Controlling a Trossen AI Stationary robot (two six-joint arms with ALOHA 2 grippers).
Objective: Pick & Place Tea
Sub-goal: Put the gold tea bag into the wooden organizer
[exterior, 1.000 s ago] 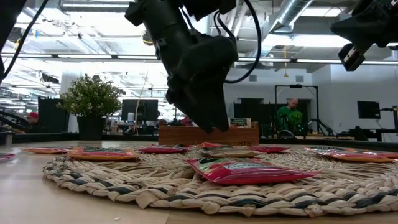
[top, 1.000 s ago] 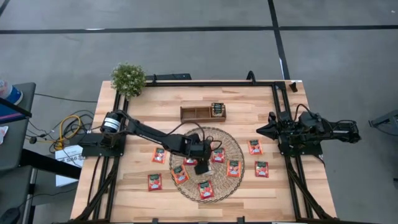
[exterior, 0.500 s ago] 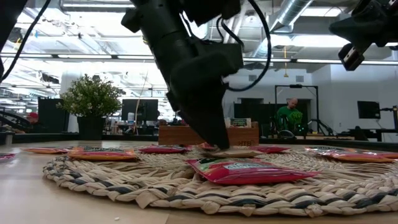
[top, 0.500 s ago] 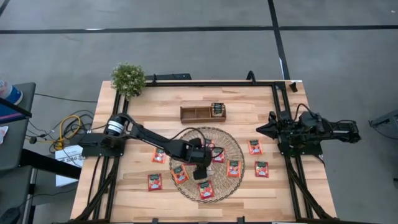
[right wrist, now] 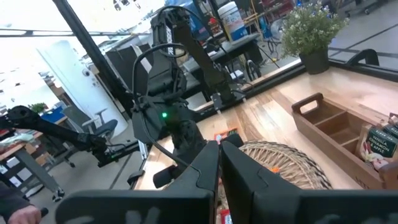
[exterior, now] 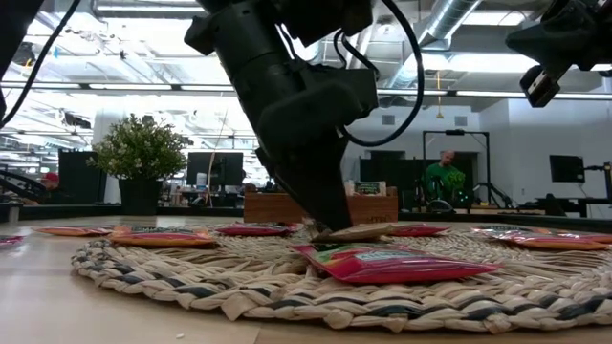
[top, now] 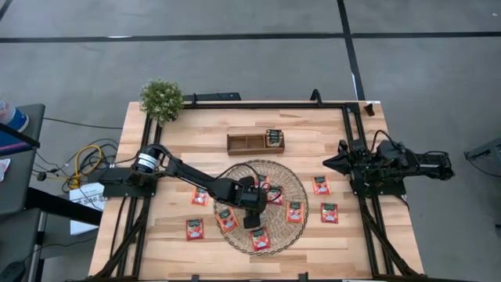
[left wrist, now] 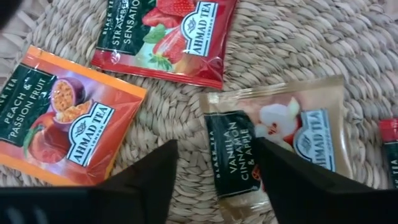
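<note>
Tea sachets lie flat on the round woven mat (top: 282, 176) and on the wood beside it, for instance red-orange ones (top: 294, 211) (top: 194, 229). My left gripper (top: 250, 216) (left wrist: 216, 177) is down on the mat, half open. A pale beige sachet (left wrist: 280, 143) (exterior: 359, 231) lies with its dark-label end between and under the fingers. A red strawberry sachet (left wrist: 168, 31) and an orange peach sachet (left wrist: 56, 118) lie close by. A few sachets stand in the wooden tray's right compartment (top: 273, 138). My right gripper (top: 335, 163) (right wrist: 219, 180) waits shut at the table's right side. My left gripper comes from above, pointing down. One finger (left wrist: 292, 180) lies over the beige sachet's dark-label end (left wrist: 233, 155); the other finger (left wrist: 146, 180) stands on bare mat beside it. In the low view the sachet's far end (exterior: 392, 226) sits slightly raised off the mat.
The brown three-compartment tray (top: 244, 142) stands beyond the mat toward the far edge. A potted plant (top: 161, 99) sits at the far left corner. Loose sachets lie left (top: 200, 196) and right (top: 320, 185) of the mat. Bare wood shows along the near edge.
My left gripper has moved toward the table's near edge and come down onto the mat at the beige sachet, closing partway. The sachet's far end now stands a little higher than before. The right arm has kept still.
</note>
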